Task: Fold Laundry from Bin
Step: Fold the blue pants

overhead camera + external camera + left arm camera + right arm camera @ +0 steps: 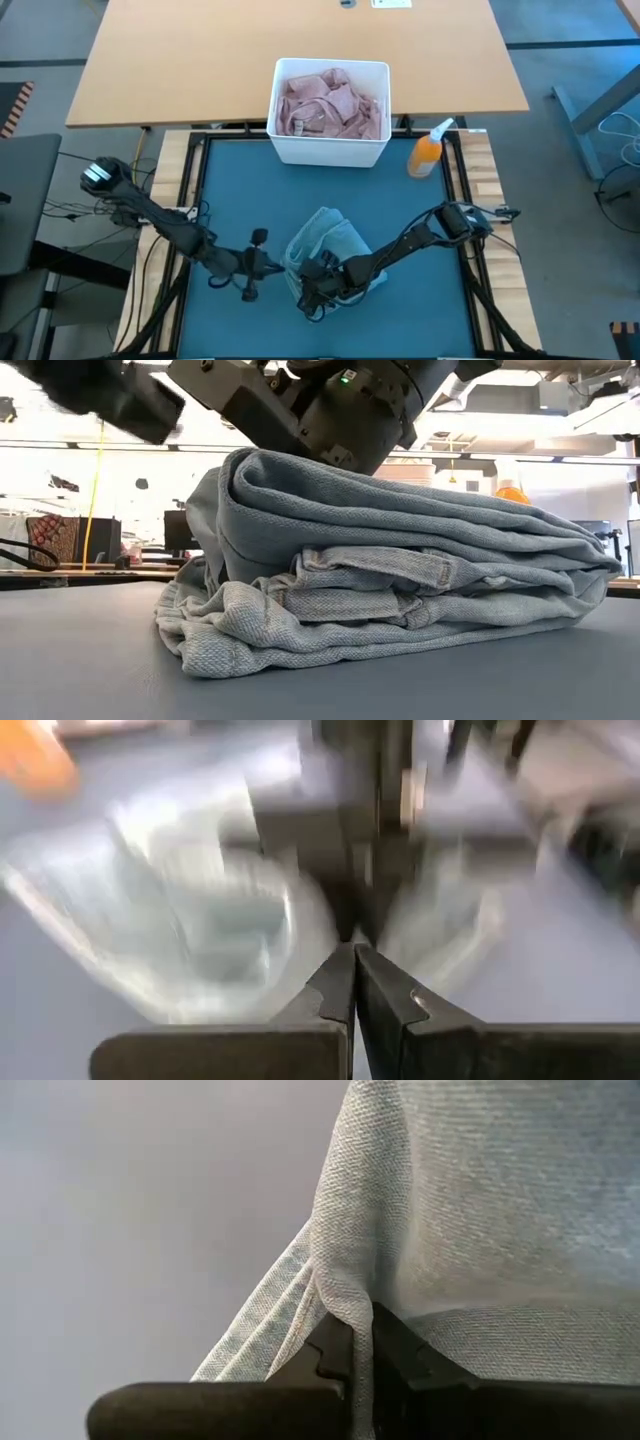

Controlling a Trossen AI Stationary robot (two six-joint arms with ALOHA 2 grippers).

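Denim jeans (325,245) are lying folded on the worktop (230,180) near the bin (330,150), which is holding pink laundry (330,105). High view: the right hand (322,290) is working at the jeans' near edge; the left hand (250,278) is moving beside them, clenched empty. Low view: the stack is sitting thick, soft, fairly heavy. Right wrist view: its fingers are pinching a fold; hemmed edges are offering the firmest hold.

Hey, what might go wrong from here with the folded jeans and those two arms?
The right gripper is shut on a thin fold of the light blue denim jeans; lifting may unravel the folded stack. The left gripper, jaws shut and empty, is moving close beside the jeans and may bump the right arm.
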